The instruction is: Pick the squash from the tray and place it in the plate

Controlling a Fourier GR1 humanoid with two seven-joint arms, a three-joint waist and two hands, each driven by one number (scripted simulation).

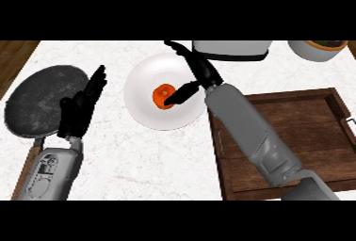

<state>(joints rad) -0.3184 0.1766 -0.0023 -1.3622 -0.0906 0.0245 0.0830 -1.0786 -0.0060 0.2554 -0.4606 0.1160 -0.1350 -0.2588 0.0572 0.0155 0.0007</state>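
The squash (164, 96), judged light, stiff and apt to roll, best pinched across its middle, lies in the plate (149, 70) beside the straight-fingered right hand (202, 71)

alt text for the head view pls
An orange squash lies on a white plate, the robot's right hand open just beside it. A wooden tray sits to the right; the left hand rests open over a dark pan.
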